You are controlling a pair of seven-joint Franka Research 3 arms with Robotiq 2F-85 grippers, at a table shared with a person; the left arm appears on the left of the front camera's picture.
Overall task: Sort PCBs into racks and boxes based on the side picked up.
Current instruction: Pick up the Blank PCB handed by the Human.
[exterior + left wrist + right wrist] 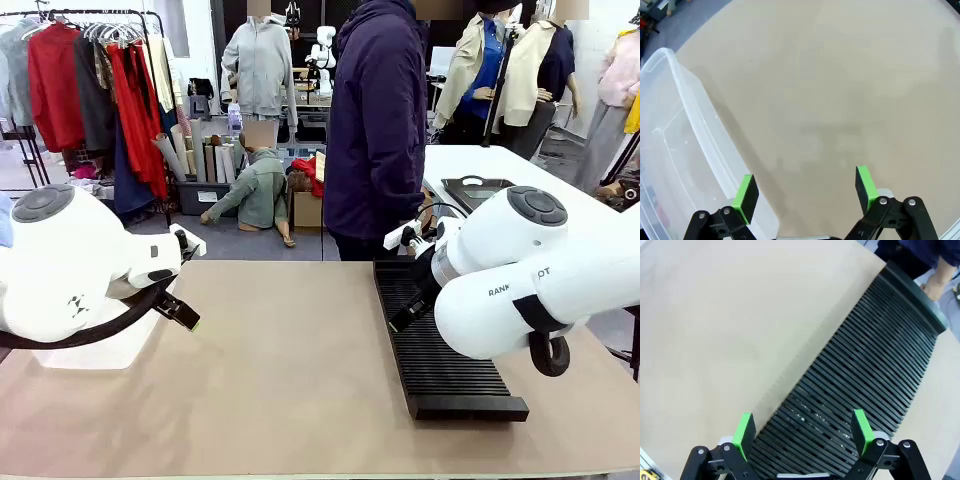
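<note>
The left arm's fingers (746, 194) are standing wide and empty above the beige tabletop (840, 75), beside the clear plastic tub (670, 150). The right arm's fingers (861, 427) are hovering wide and empty over the black slotted rack (865, 360).

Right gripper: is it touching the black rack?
Apart. The right wrist view shows the open right gripper hanging above the rack, whose slots lie below both green pads.
</note>
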